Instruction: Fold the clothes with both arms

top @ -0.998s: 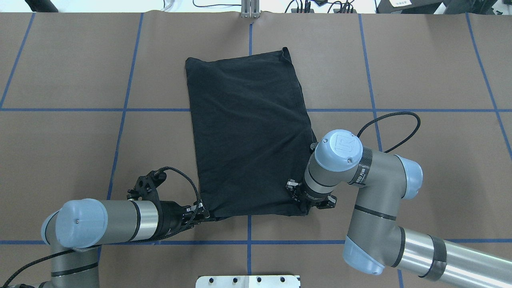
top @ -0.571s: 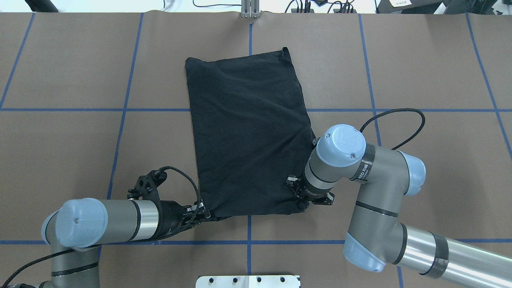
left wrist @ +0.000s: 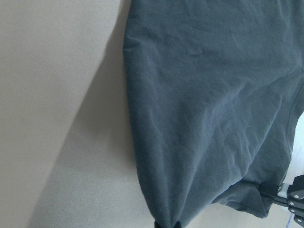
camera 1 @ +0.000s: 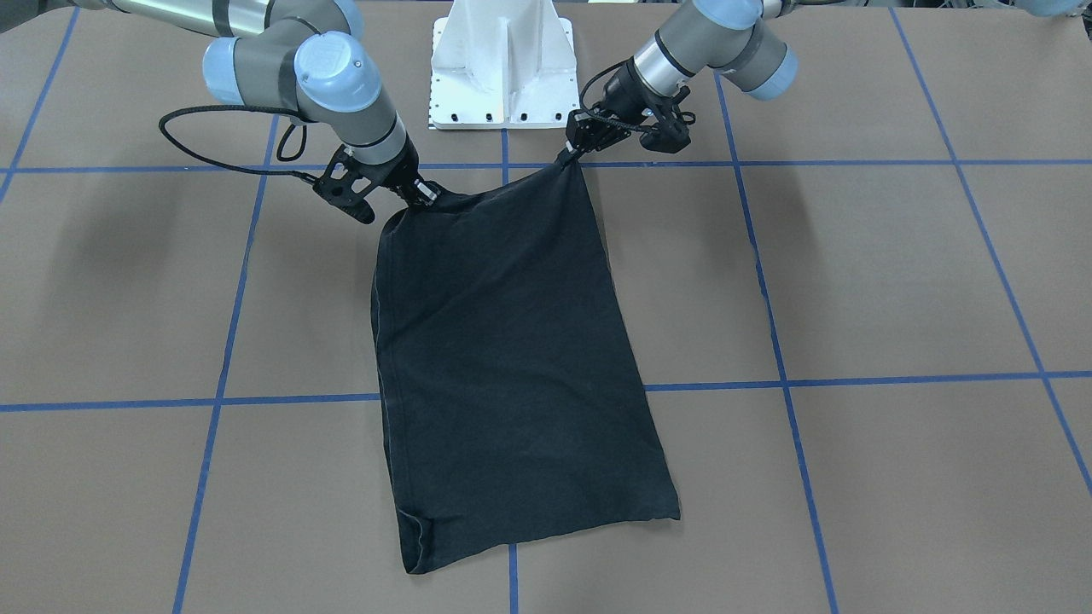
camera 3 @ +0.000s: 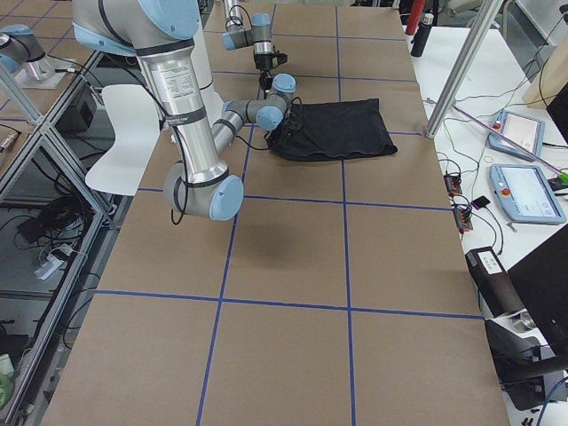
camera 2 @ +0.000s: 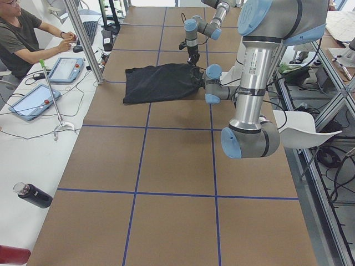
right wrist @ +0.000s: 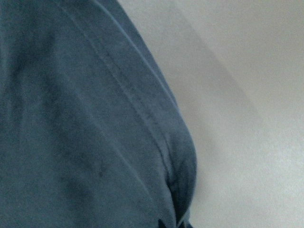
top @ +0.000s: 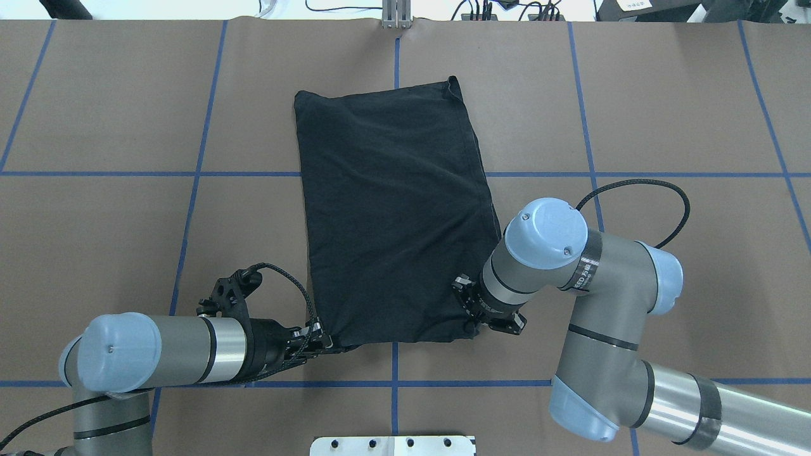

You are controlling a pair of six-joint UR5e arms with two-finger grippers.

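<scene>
The black T-shirt (top: 393, 215) lies folded into a long rectangle across the middle of the brown table, its logo hidden. My left gripper (top: 326, 342) is shut on its near-left corner. My right gripper (top: 472, 328) is shut on its near-right corner. In the front-facing view both corners are raised a little off the table, the left gripper (camera 1: 570, 152) on that view's right and the right gripper (camera 1: 424, 194) on its left, with the T-shirt (camera 1: 512, 367) trailing away from them. Each wrist view is filled with dark cloth (left wrist: 204, 109) (right wrist: 80, 123) bunched at the pinch.
The white pedestal base (top: 393, 445) stands just behind the grippers. Blue tape lines grid the table. A metal bracket (top: 396, 16) and cables sit at the far edge. A seated person (camera 2: 22, 39), tablets and a bottle (camera 2: 33, 195) are on the side bench.
The right gripper has closed on the near-right corner, turned slightly and lifted it a little. The left arm's elbow has shifted slightly; its gripper holds the same corner.
</scene>
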